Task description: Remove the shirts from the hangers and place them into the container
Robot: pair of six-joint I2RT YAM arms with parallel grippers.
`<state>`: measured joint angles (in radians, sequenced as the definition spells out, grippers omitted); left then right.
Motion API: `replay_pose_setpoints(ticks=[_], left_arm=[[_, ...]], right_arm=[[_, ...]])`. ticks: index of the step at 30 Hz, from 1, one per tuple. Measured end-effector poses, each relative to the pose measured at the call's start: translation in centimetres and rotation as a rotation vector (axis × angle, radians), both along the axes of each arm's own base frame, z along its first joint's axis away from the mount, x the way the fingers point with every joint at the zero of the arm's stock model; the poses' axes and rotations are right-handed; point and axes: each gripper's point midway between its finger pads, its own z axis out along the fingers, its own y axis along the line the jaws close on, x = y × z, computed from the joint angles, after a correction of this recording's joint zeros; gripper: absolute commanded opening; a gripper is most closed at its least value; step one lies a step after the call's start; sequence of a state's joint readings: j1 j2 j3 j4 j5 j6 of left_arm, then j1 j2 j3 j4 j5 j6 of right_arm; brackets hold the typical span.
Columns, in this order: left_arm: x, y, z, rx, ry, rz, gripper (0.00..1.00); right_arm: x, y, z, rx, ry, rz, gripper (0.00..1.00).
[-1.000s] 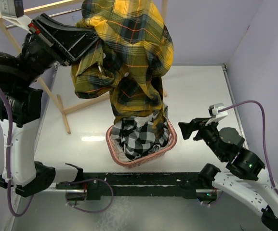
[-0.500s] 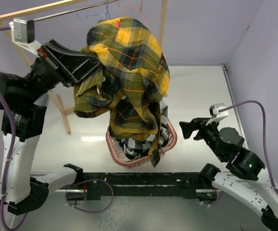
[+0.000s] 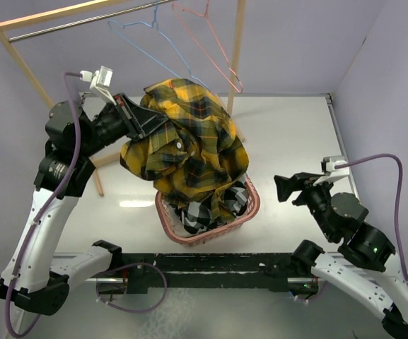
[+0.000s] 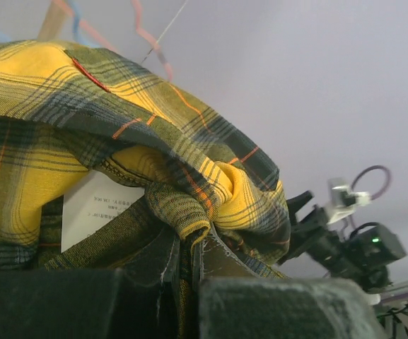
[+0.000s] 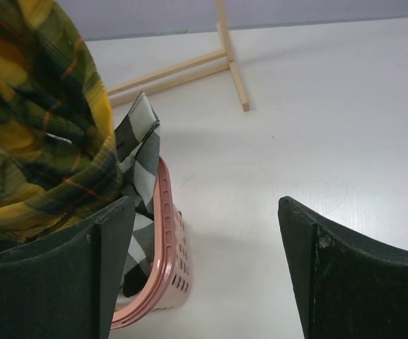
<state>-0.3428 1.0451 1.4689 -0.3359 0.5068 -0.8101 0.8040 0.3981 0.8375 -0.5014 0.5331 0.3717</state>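
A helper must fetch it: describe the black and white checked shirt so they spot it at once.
On the white table stands an oval pink slotted plastic basket. The black and white checked shirt lies bunched inside it, under the yellow and dark plaid shirt; only it has colourless checks.

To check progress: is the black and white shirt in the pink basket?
Yes, the black and white shirt lies inside the basket.
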Motion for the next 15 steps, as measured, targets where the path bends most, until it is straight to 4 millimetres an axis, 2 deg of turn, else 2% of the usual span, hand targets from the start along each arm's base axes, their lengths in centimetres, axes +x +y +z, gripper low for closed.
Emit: replay_pose_setpoints(ticks=[5,8,11,15], left_arm=[[-0.1,0.4,-6.2,0.125,0.098,0.025,0.0],[-0.7,-0.4,-9.8,0.208,0.149,0.02,0.0],[-2.5,-2.6,-12.9,0.307,0.176,-0.023,0.0],[-6.0,-7.1,-15.7,0.46,0.136,-0.106,0.0]], right_arm=[[-0.6,-1.7,1.2,0.033,-0.042,-0.047,0.83],[-0.9,-2.3,2.0,0.053,-0.064,-0.061,0.83],[-0.8,-2.6,2.3,0.056,-0.069,-0.077,0.83],[-0.5,-2.4,2.0,0.043,-0.056,-0.083,0.83]])
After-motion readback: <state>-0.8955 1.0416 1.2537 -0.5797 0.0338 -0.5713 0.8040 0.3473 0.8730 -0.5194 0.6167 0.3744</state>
